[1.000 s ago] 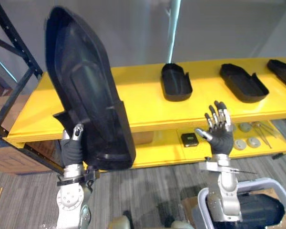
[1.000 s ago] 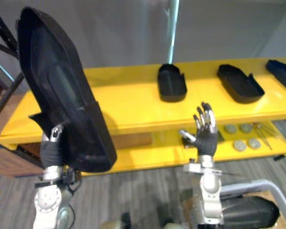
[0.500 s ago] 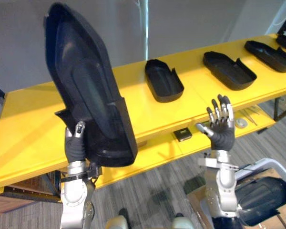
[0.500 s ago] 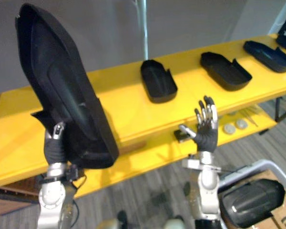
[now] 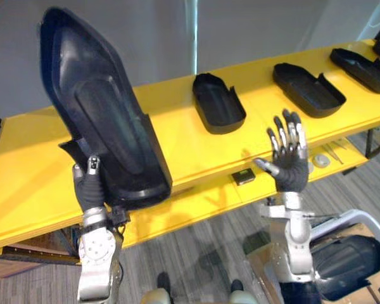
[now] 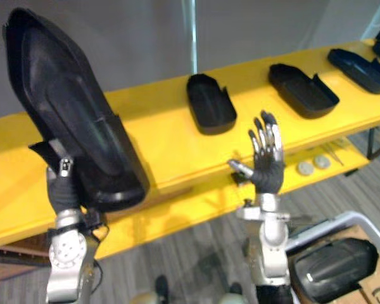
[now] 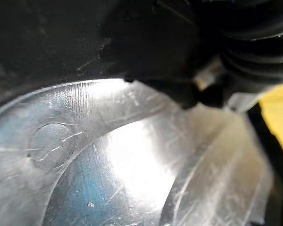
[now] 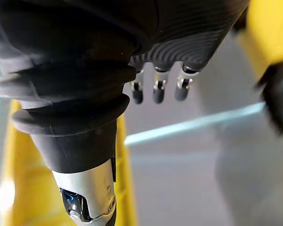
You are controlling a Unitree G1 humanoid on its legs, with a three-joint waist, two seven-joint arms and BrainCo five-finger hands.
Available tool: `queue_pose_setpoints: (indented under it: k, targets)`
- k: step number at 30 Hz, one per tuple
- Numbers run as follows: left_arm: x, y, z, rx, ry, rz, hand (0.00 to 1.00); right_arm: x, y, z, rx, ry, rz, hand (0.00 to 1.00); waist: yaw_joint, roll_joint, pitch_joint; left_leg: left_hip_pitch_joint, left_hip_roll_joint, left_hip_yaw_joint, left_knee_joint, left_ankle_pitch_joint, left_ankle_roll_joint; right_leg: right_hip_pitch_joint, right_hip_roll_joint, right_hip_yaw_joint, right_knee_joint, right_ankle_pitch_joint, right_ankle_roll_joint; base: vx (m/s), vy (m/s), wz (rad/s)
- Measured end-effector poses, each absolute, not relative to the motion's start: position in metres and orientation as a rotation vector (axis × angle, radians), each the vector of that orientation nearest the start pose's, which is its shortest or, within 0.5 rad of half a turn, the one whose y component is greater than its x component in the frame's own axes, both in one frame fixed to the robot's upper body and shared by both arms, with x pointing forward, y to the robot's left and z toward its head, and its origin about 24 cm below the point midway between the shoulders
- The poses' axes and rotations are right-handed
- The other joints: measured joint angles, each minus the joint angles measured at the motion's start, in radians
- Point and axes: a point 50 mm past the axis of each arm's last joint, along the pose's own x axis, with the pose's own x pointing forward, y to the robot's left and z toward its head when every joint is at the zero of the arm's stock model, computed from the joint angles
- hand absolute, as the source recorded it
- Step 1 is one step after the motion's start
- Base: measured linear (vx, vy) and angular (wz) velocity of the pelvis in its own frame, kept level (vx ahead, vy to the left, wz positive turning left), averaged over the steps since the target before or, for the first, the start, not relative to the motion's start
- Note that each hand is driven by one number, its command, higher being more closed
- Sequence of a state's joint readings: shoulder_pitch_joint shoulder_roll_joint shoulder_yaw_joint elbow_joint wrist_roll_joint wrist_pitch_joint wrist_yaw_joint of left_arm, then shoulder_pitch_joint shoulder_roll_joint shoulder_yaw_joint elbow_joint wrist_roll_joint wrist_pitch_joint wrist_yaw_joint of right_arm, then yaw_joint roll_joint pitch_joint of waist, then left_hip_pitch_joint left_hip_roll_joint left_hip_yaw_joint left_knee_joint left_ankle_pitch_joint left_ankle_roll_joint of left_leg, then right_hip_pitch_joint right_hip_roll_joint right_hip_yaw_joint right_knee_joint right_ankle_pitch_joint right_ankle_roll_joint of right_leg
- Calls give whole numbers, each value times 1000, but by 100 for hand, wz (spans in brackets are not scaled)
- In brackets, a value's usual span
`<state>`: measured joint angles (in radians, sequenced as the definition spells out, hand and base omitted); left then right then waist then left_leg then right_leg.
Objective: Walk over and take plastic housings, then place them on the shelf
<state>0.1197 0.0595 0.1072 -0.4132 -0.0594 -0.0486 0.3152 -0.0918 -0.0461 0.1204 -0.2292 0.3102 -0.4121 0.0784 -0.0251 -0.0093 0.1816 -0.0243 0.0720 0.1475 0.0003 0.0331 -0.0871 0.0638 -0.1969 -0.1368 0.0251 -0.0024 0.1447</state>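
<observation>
A: What could go wrong here?
B: The left robot hand (image 5: 88,189) grips the tall black housing (image 5: 98,107) only at its lower end, upright above the yellow shelf (image 5: 177,136). It could tip or slip.
A: And the right robot hand (image 5: 289,170)?
B: Fingers spread, empty and well apart from it, so it gives no support. The housing may also clip the smaller housings (image 5: 218,102) on the shelf.

The black plastic housing (image 5: 95,114) is glossy and finely scratched; the yellow shelf (image 5: 183,140) is smooth, perhaps painted.
</observation>
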Motion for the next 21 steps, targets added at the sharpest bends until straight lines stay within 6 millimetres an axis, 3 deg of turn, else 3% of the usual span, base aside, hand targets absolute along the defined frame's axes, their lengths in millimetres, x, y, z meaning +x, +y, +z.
queue_pose_setpoints:
  k: [4,9,16,21]
  targets:
    - [218,205,112,6,-296,442,100,247,-98,161,295,-713,355,0,10,8,5,6,-4,-29,-57,45,2,6,2,-40,-12,-2,-2,-68,-17,22]
    - [224,218,103,84,-223,488,100,250,-95,155,292,-659,364,0,14,13,6,13,-3,-38,-80,70,-4,6,6,-56,-12,-4,-5,-51,-1,10]
    - [276,235,94,176,-79,508,100,247,-79,151,316,-609,490,0,-2,26,13,16,4,1,-80,72,-5,-24,7,-19,-3,-4,-5,-31,7,-16]
    - [310,245,102,180,-38,544,100,244,-67,149,286,-586,591,0,-43,33,20,-16,4,23,-80,81,-3,-82,6,12,17,6,6,0,10,-14]
